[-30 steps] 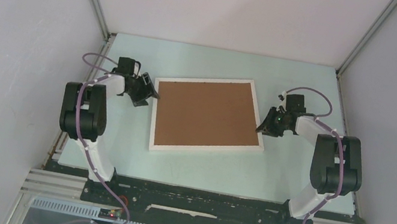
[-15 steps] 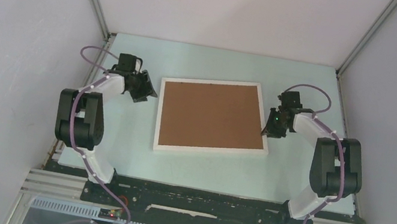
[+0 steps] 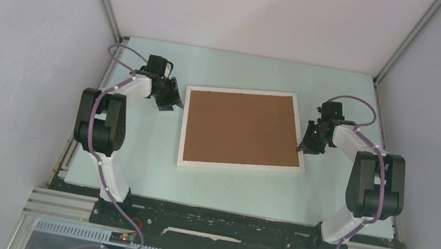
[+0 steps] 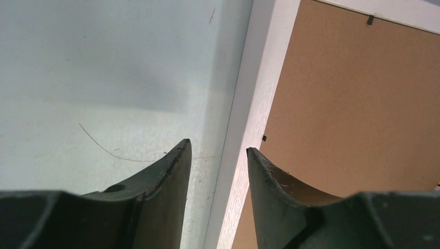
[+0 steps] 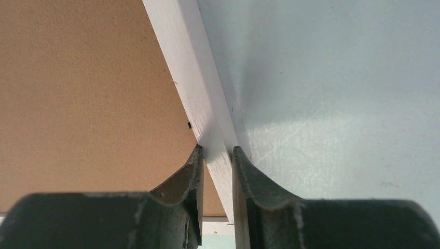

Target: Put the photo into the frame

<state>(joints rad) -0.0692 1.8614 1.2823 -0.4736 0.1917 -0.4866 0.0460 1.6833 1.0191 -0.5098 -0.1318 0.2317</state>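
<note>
The white frame (image 3: 238, 165) lies flat on the table with the brown backing board (image 3: 241, 126) filling it. The photo is not in view. My right gripper (image 3: 307, 142) is shut on the frame's right rail; in the right wrist view the fingers (image 5: 218, 151) pinch the white rail (image 5: 186, 65) beside the board (image 5: 88, 93). My left gripper (image 3: 170, 103) is open at the frame's left side. In the left wrist view its gripper (image 4: 218, 148) stands apart, with the white rail (image 4: 259, 78) showing between the fingers and the board (image 4: 353, 104) to the right.
The pale green table (image 3: 130, 163) is walled by grey panels left, right and back. Small black tabs (image 4: 370, 20) hold the board in the frame. Both arm bases stand at the near edge.
The frame with its board has slid to the right and turned a little. Both grippers moved right with it; the left gripper now stands slightly back from the left rail.
</note>
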